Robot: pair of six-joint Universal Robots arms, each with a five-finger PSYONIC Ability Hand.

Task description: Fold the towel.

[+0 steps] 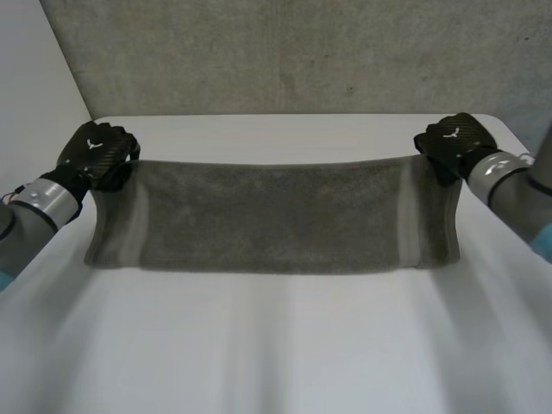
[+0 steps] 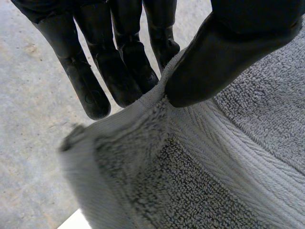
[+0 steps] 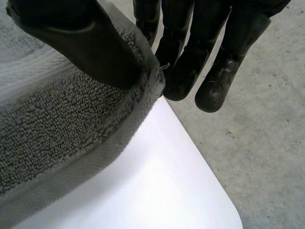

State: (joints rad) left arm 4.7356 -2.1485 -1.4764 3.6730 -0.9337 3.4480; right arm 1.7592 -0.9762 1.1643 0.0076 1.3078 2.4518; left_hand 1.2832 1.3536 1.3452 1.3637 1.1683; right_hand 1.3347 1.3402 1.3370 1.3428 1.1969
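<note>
A grey towel hangs stretched between my two hands above the white table, its lower edge near the tabletop. My left hand pinches the towel's upper left corner; in the left wrist view its thumb presses the towel edge against the fingers. At the upper right corner my right hand holds on the same way: the right wrist view has its thumb clamping the towel hem against the fingers.
The table's far edge runs just behind the towel, with a grey concrete wall beyond. The table's rounded far right corner lies below my right hand.
</note>
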